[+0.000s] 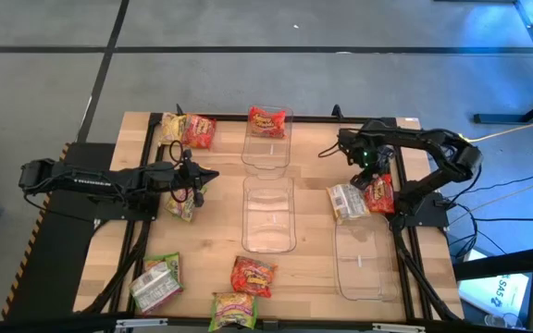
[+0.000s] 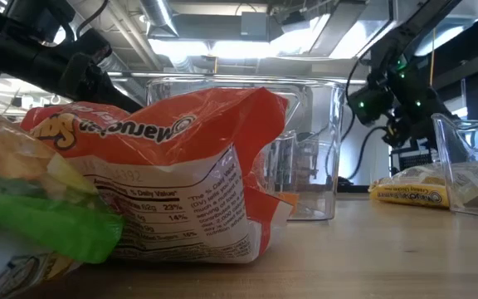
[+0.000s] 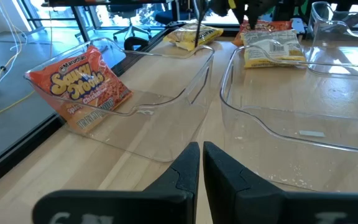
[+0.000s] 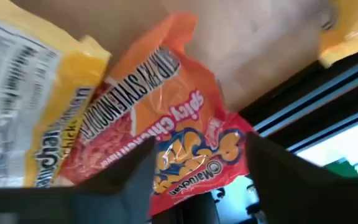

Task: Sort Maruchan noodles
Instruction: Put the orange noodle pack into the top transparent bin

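Crinkly plastic ramen packets lie scattered all over the pale wooden tabletop [image 1: 211,250], flat little rectangles in red, yellow and green. Three clear, smooth-walled bins with rounded corners sit down the middle and to the right: the far bin [image 1: 266,143] holds one red packet [image 1: 267,121] propped against its end wall, while the middle bin [image 1: 268,215] and the right bin [image 1: 365,264] show only bare plastic.

Over on the right, the right arm is folded back on itself, elbow out past the tabletop's edge, its wrist turned down over a red spicy-chicken packet [image 1: 379,193]. The right tool [image 4: 197,165] hangs directly above that glossy wrapper with its two dark fingers spread wide on either side of it, released, not pinching. Just beside it lies a yellow packet [image 1: 348,201], back side up, its edge overlapping the red one.

The left arm stretches flat and straight across from the left edge, and the left tool [image 3: 201,165] is clenched, fingers pressed nearly together on nothing, pointing toward the bins. A green packet [image 1: 183,201] lies under its wrist.

At the far left two more packets [image 1: 188,129], yellow and red, sit together. Along the near edge: a green one [image 1: 158,282], a red one [image 1: 253,276] and another green-trimmed one [image 1: 234,310].
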Controlling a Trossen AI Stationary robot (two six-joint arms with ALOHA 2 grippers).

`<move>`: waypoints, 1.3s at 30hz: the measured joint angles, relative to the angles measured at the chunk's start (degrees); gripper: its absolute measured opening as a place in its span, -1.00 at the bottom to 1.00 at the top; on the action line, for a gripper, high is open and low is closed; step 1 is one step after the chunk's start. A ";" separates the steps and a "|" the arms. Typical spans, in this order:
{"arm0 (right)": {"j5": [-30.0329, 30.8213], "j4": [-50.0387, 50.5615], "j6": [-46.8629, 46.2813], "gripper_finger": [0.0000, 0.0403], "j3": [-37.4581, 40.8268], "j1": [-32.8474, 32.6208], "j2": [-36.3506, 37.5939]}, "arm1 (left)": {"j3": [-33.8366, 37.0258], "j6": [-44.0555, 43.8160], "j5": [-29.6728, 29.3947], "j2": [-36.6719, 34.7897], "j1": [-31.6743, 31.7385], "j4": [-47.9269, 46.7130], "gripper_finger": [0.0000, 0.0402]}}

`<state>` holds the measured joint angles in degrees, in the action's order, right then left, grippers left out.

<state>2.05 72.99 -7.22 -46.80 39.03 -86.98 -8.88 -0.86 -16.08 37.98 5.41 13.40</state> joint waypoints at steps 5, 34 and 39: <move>1.84 -0.68 0.23 0.64 0.44 0.02 -5.11 | 0.00 0.06 -0.17 0.00 -0.02 -0.01 -0.92; -0.69 -1.94 14.75 -0.95 0.58 -0.11 -10.39 | 0.00 2.11 -1.22 -0.02 -0.01 -0.07 -0.92; 2.09 -2.01 14.99 -0.98 -1.47 -0.58 -8.89 | -0.02 2.97 -1.32 -0.24 0.00 0.61 -0.92</move>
<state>4.14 70.98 7.78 -48.26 38.44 -95.87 -8.91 2.11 -17.40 37.74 5.41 14.01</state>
